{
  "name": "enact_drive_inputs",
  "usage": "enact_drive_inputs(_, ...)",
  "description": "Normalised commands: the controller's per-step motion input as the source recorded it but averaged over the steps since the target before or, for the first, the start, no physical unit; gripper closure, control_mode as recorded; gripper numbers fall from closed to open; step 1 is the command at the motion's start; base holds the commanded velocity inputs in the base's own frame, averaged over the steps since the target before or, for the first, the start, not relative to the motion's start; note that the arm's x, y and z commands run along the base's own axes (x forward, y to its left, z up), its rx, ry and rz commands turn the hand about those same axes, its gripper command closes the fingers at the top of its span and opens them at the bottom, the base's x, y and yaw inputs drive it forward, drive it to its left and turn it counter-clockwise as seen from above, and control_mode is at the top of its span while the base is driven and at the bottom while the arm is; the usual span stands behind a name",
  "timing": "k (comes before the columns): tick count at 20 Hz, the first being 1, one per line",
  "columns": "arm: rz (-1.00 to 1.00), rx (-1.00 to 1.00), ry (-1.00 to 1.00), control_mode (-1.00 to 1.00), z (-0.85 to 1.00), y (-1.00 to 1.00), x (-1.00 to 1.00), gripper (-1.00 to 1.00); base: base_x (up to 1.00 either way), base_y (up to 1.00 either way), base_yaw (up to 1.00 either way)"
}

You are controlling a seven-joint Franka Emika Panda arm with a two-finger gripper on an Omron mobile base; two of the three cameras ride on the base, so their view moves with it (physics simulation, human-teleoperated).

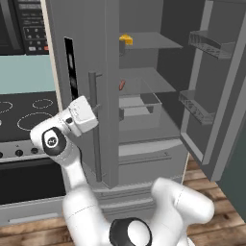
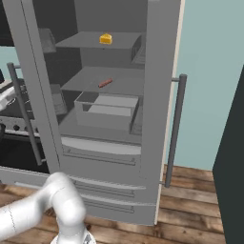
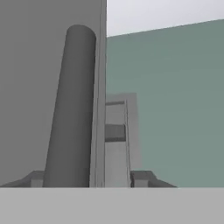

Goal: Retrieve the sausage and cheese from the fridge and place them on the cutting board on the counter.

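Observation:
The grey fridge (image 1: pixel 110 144) stands with both doors swung out. On its upper shelf sits the yellow cheese (image 1: pixel 126 39) (image 2: pixel 106 38). The reddish sausage (image 1: pixel 122 85) (image 2: pixel 105 83) lies one shelf lower. My gripper (image 1: pixel 97 109) is at the bar handle (image 1: pixel 94 125) of the left door. In the hand view my gripper (image 3: pixel 87 179) is open, with that bar handle (image 3: pixel 72 109) standing between the fingertips, close to the left one and apart from the right one. The cutting board and the counter are out of view.
A black-topped stove (image 1: pixel 29 113) with an oven stands left of the fridge, under a microwave (image 1: pixel 24 24). The right door (image 1: pixel 216 96) with its shelf bins juts out at the right. A clear drawer (image 2: pixel 107 112) sits under the sausage shelf. The floor is wood (image 2: pixel 200 209).

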Motion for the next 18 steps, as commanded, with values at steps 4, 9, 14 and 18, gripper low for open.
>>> enact_drive_inputs(4,-0.21,0.05,-0.01,-1.00,-0.31,-0.01,0.01,-1.00,0.00,0.00,0.00)
enact_drive_inputs(9,0.03,0.25,-0.18,-1.00,-0.20,0.00,-0.01,-1.00,0.00,0.00,0.00)
enact_drive_inputs(14,0.42,0.20,-0.21,-1.00,-0.01,0.01,-0.18,-1.00,0.00,0.00,0.00)
enact_drive_inputs(18,0.48,0.07,-0.01,-1.00,0.00,0.08,-0.12,-1.00,0.00,0.00,0.00)
